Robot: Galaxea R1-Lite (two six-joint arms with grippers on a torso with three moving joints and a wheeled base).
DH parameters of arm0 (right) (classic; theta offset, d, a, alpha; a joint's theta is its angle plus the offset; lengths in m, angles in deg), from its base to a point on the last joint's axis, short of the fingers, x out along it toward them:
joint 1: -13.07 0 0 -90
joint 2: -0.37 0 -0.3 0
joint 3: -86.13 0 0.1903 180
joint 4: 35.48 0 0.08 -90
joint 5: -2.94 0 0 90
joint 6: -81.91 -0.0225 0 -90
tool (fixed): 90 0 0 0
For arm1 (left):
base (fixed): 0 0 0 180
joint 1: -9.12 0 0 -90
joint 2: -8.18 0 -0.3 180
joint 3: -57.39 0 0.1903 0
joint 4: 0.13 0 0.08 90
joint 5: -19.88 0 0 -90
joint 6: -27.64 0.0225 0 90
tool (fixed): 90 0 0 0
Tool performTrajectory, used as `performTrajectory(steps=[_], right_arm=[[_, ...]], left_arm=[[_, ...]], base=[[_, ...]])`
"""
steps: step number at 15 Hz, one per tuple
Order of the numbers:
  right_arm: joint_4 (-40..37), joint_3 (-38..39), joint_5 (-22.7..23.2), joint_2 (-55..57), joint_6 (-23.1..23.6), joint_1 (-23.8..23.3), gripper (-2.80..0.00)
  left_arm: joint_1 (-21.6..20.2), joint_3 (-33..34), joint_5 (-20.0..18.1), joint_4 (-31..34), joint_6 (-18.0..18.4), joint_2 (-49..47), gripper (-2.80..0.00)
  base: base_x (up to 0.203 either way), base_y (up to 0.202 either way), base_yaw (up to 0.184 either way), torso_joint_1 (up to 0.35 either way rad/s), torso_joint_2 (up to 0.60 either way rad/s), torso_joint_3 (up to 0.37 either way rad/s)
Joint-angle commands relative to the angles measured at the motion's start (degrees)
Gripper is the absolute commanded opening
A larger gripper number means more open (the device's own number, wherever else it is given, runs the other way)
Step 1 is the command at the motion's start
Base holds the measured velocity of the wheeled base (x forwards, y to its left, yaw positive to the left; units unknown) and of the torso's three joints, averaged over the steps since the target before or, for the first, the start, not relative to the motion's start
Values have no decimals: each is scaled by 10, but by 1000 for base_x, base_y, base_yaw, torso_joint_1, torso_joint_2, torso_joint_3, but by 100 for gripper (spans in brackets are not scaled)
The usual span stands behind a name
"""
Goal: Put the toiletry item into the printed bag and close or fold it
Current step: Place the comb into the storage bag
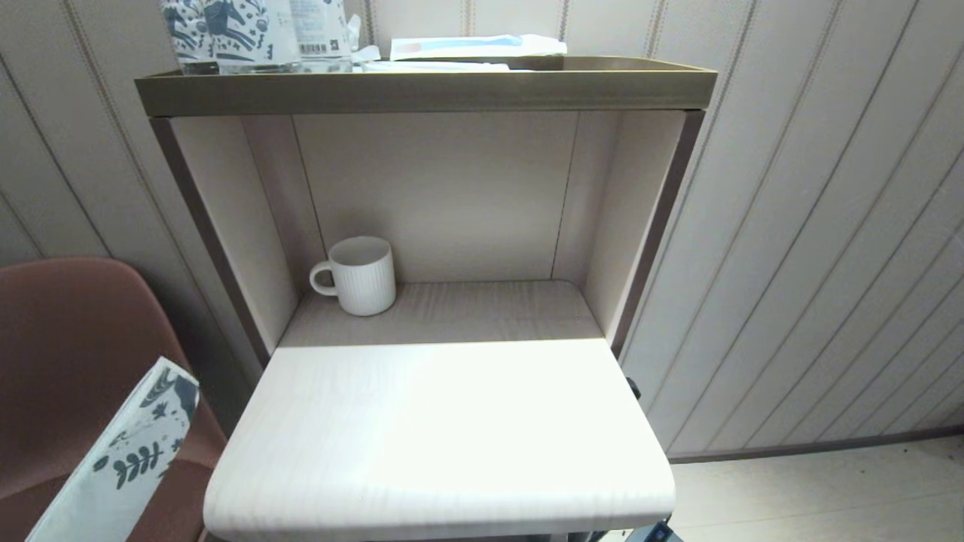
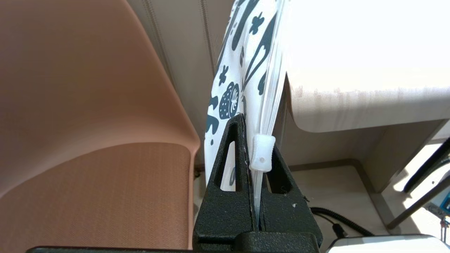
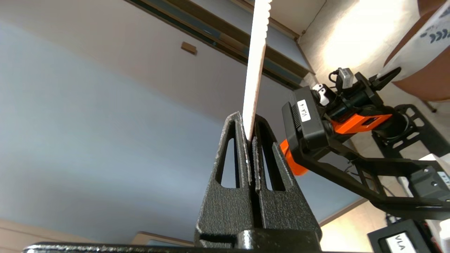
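Left gripper (image 2: 254, 140): jaws pressed together on the bag's (image 2: 246, 70) zip edge — the white slider (image 2: 262, 153) sits right at the fingertips, against the outside of one finger.
Bag: held up off every surface, standing on edge out of the left gripper; its dark leaf and flower print faces the chair (image 2: 88, 123). In the head view the bag (image 1: 124, 459) leans at a slant in front of the chair (image 1: 68, 339), beside the desk's (image 1: 437, 421) front left corner and not touching it.
Right gripper (image 3: 250, 135): jaws closed on the end of a thin flat strip (image 3: 256, 63), pale with a zigzag-cut far end, seen edge-on; what the strip is I cannot tell.
Left arm from the right wrist view: black and orange wrist (image 3: 337, 116) just beside the right gripper, with the bag (image 3: 422, 45) beyond it, against the chair (image 3: 425, 80).
Desk: pale top, bare in its front half.
Mug (image 1: 356, 275): white, ribbed, upright at the back left of the desk, in the alcove under the shelf (image 1: 422, 89).
Shelf: above the desk — a horse-print package (image 1: 248, 34) on its left end, a flat pack (image 1: 474, 47) near its middle.
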Motion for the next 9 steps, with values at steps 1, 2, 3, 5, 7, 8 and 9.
performTrajectory(steps=[1,2,3,5,7,8,9], right_arm=[[18,-6,27,-8,-8,-2,-280],[15,-7,27,-16,-8,-11,-280],[11,-3,27,-25,-8,-36,-280],[0,2,27,-53,-8,-97,-280],[-4,2,27,-92,-8,-115,-280],[-9,7,27,-111,-8,-118,-280],[-33,11,27,-127,-8,-120,-280]], left_arm=[[0,1,0,5,1,1,-280],[0,1,0,5,1,1,-280],[0,1,0,5,1,1,-280],[0,1,0,5,1,1,-280],[0,1,0,5,1,1,-280],[0,1,0,5,1,1,-280],[0,1,0,5,1,1,-280]], base=[[0,0,0,0,0,0],[0,0,0,0,0,0],[0,0,0,0,0,0],[0,0,0,0,0,0],[0,0,0,0,0,0],[0,0,0,0,0,0],[0,0,0,0,0,0]])
